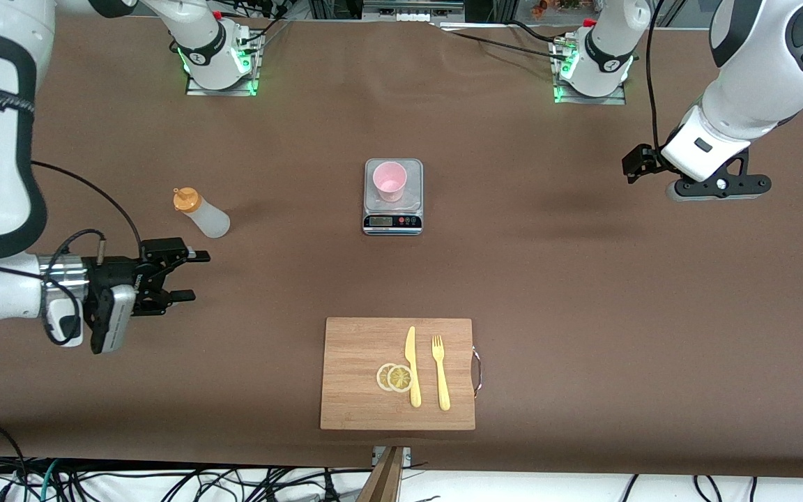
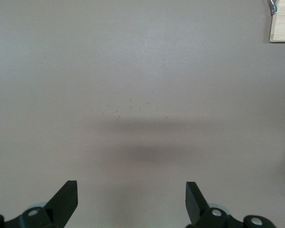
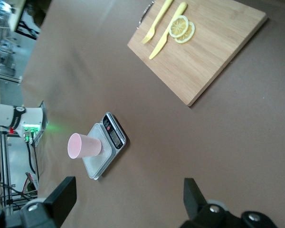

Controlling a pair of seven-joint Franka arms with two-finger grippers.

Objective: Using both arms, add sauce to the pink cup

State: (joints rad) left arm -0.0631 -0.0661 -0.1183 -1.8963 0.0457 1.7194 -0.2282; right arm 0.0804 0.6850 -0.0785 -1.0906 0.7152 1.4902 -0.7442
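Right gripper (image 1: pixel 191 276), at the right arm's end of the table (image 1: pixel 583 293): fingers spread wide, holding nothing, raised over bare brown surface, pointing toward the table's middle.

Sauce bottle (image 1: pixel 201 213): whitish, orange-capped, standing on the table near the right gripper and farther from the front camera than it; apart from the fingers.

Scale (image 1: pixel 392 197), mid-table: steel plate above, display and buttons on the edge nearer the front camera. Pink cup (image 1: pixel 389 180) upright on the plate, mouth open upward; seen from the side in the right wrist view (image 3: pixel 84 145), resting on the scale (image 3: pixel 104 152).

Cutting board (image 1: pixel 399 374), nearer the front camera than the scale: wooden, metal handle on the edge toward the left arm's end. On it, two overlapping lemon slices (image 1: pixel 394 377), a yellow knife (image 1: pixel 412 365) just beside them, and a yellow fork (image 1: pixel 440 371) next to the knife, toward the left arm's end.

Left gripper (image 1: pixel 717 184), at the left arm's end: raised over bare table, fingers (image 2: pixel 66 198) spread wide and empty, well apart from scale and board.
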